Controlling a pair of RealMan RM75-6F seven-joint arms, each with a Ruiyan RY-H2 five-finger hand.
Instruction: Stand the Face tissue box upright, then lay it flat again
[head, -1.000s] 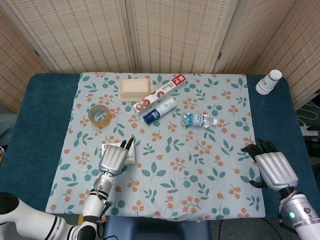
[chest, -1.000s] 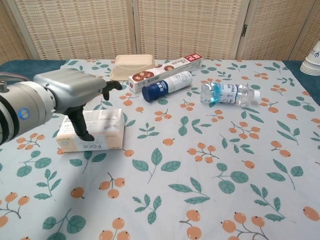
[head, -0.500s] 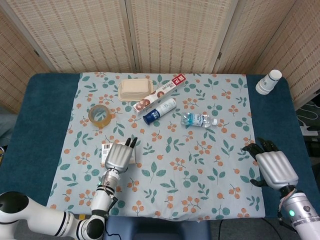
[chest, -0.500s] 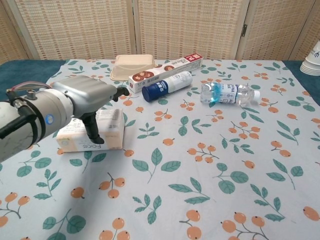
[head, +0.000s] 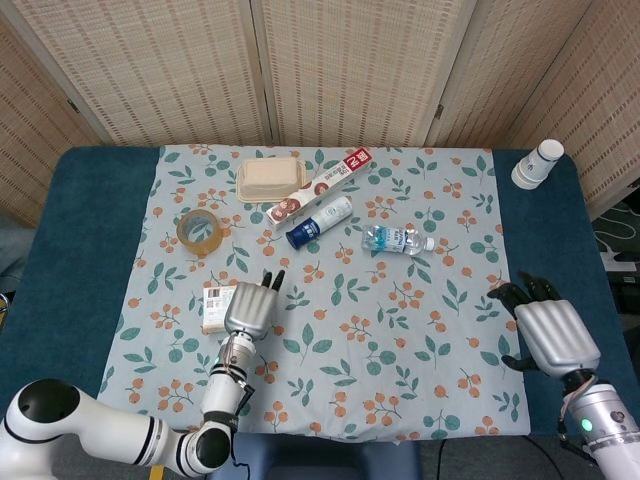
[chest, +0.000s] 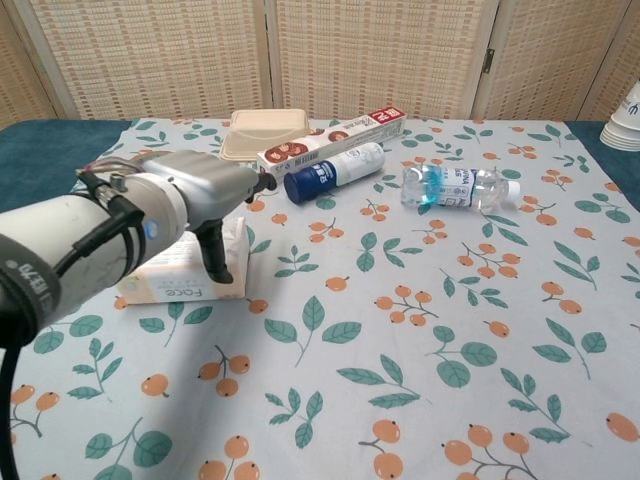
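The Face tissue box (chest: 170, 286) lies flat on the flowered cloth at the left, its printed long side facing the chest camera. In the head view only its left part (head: 215, 305) shows beside my left hand (head: 250, 308). That left hand (chest: 195, 195) hovers over the box's right end, fingers stretched across the top and thumb hanging down in front of the box face. I see no firm grip on the box. My right hand (head: 547, 336) hovers above the blue table at the far right, holding nothing, and is out of the chest view.
A tape roll (head: 200, 232) lies behind the box. Further back are a beige lidded container (head: 270, 178), a long red-and-white carton (head: 320, 185), a blue-capped white bottle (head: 320, 221) and a lying water bottle (head: 398, 239). Stacked paper cups (head: 537, 163) stand at the back right.
My left hand has slid rightward along the tissue box, from over its middle to its right end. The box has stayed flat in place. The right hand barely moved.
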